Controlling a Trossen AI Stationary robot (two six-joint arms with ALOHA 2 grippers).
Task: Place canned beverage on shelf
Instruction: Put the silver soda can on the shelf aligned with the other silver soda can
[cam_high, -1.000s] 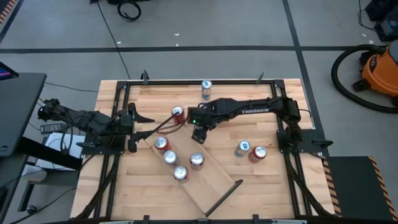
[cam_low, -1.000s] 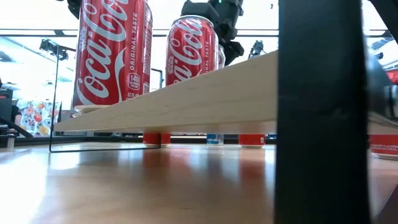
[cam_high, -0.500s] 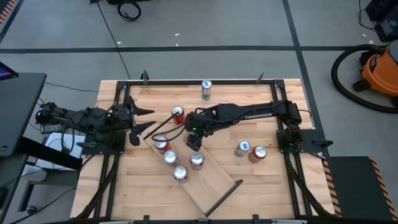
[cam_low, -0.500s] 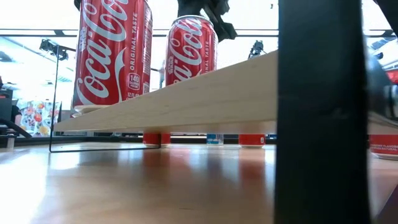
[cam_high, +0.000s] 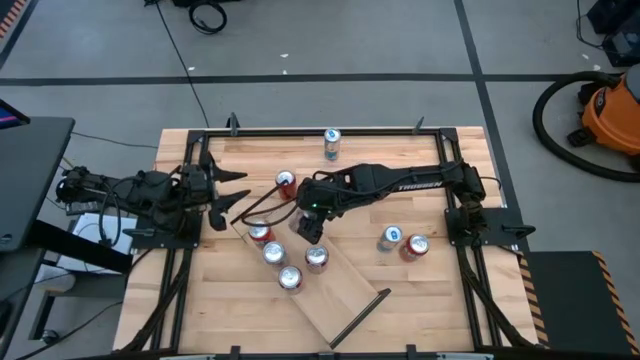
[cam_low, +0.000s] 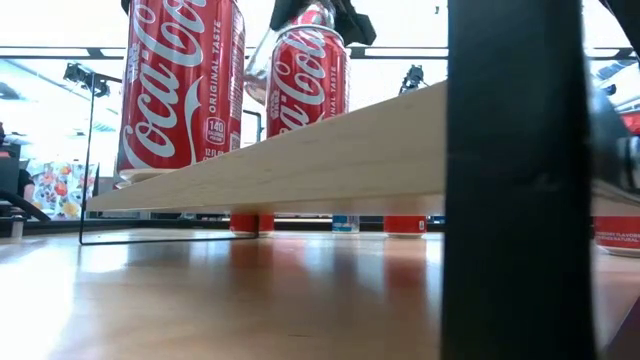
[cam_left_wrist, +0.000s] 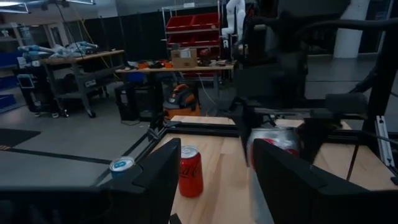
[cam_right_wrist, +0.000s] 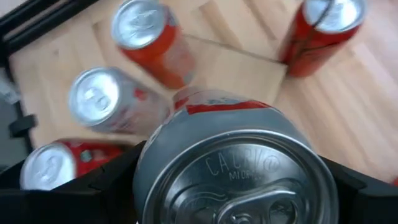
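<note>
From above, the right pincer (cam_high: 304, 222) is clenched around a silver canned beverage with red markings, held tilted with its long axis slanting, over the upper-left end of the long pale wood shelf (cam_high: 340, 290). The shelf lies diagonally on the slatted wooden table (cam_high: 430, 300), its long axis running from upper left to lower right, with a thin black rod (cam_high: 360, 315) at its lower end. Four cans stand on the shelf (cam_high: 261, 232) (cam_high: 274, 253) (cam_high: 316, 258) (cam_high: 290, 278). The left pincer (cam_high: 228, 192) waits at the table's left edge, fingers spread apart and holding nothing

From table height, two tall red cans (cam_low: 180, 85) (cam_low: 308, 80) stand upright on the shelf plank (cam_low: 330, 150); the dark right pincer (cam_low: 320, 15) hangs above the farther one

The left wrist camera shows its own dark fingers (cam_left_wrist: 155, 180) parted, a red can (cam_left_wrist: 190, 171) standing on the table beyond them

The right wrist camera looks down on the held can's silver lid (cam_right_wrist: 233, 180), gripped between both fingers (cam_right_wrist: 112, 186), with the shelf (cam_right_wrist: 239, 74) and its cans below
</note>
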